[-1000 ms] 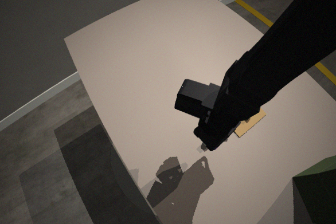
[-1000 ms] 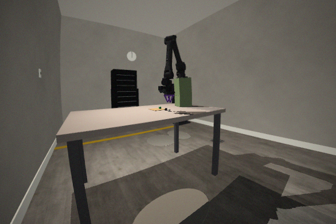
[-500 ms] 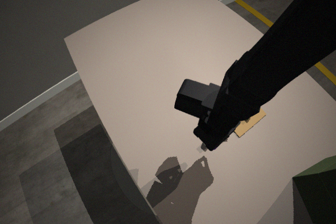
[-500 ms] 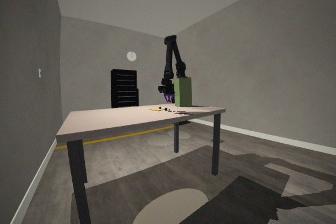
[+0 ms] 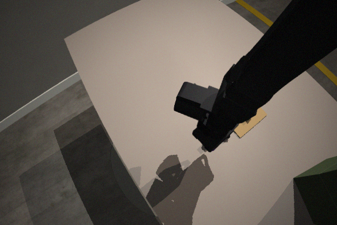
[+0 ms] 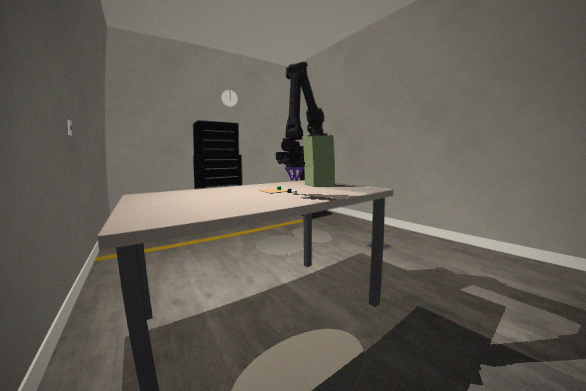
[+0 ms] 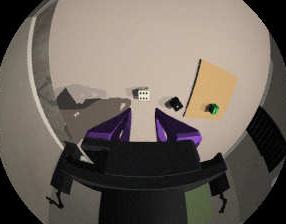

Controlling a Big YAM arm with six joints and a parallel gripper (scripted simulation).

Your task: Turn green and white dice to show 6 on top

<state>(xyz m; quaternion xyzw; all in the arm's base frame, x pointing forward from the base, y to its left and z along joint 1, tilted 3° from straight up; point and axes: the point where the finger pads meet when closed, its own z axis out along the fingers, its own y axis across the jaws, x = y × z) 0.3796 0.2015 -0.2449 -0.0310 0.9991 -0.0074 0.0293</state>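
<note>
The white die (image 7: pixel 143 95) (image 6: pixel 295 193) lies on the table beyond my fingertips; its face toward the wrist camera shows two rows of three pips. The black die (image 7: pixel 175 104) (image 6: pixel 289 191) lies on the table between the white die and the mat, its pips unclear. The green die (image 7: pixel 213 108) (image 6: pixel 279 188) is on the orange mat (image 7: pixel 214 80) (image 5: pixel 240 133) (image 6: pixel 267 191), near its near edge; its top number is too small to read. My gripper (image 7: pixel 143 111) (image 6: pixel 294 179) is partly open and empty, above the table. In the top view the arm hides the fingers and the green die.
A green block (image 6: pixel 320 161) (image 5: pixel 319 182) stands on the table by the arm's base. The table's edge (image 5: pixel 95 105) (image 7: pixel 50 50) runs along the left. A black drawer cabinet (image 6: pixel 216 153) stands beyond the table. Arm shadows fall left of the white die.
</note>
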